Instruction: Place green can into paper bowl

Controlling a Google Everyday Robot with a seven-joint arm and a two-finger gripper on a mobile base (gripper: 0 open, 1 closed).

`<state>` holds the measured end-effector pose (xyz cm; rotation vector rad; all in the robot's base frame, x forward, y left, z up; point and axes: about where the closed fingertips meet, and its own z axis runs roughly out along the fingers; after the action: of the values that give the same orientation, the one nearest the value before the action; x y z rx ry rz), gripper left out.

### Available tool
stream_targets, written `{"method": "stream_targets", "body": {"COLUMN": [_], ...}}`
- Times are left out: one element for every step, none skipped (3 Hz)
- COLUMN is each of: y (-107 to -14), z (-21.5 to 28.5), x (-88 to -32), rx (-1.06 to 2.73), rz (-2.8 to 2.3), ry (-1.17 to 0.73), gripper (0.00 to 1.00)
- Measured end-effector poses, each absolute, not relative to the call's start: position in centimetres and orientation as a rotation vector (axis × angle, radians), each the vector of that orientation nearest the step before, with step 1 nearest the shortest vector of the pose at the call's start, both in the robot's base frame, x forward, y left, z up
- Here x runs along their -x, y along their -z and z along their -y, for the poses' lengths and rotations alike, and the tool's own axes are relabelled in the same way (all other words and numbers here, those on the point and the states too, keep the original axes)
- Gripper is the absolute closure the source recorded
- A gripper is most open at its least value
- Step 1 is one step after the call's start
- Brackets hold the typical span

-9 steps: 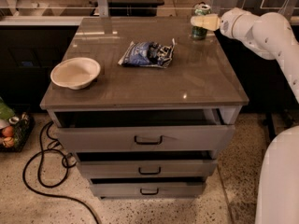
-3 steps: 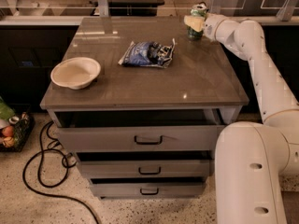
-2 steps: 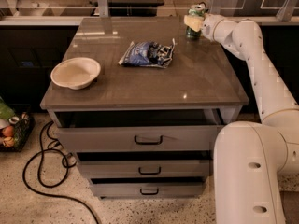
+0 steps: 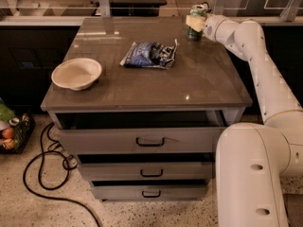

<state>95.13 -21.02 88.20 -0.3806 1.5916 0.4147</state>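
Claw point(image 4: 195, 21) sits against the green can point(image 4: 193, 32) in the upper right of the frame, at the far corner of the worktop point(image 4: 156, 86); I cannot tell whether it has closed on it. I judge the can light, stiff yet dentable and slick, so I'd grip it mid-body, squarely. The paper bowl point(image 4: 76, 74) lies at left, beside the snack bag point(image 4: 150, 55).

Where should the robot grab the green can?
Around its round side, near the middle, coming in level from the picture's right. The can stands upright at the far right corner of the table, and the gripper is right at it on that side.
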Motion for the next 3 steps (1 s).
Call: {"method": "stream_targets", "body": {"y": [-88.2,-89.6,-92.3], "z": [21.0,20.8,20.9], "x": [-95.1,-94.7,-93.7], "rx": [0.381,0.396,0.402], "rz": [-1.591,-1.576,-1.551], "ry": [-0.415,-0.415,-0.401], "gripper": [1.00,1.00,1.00]}}
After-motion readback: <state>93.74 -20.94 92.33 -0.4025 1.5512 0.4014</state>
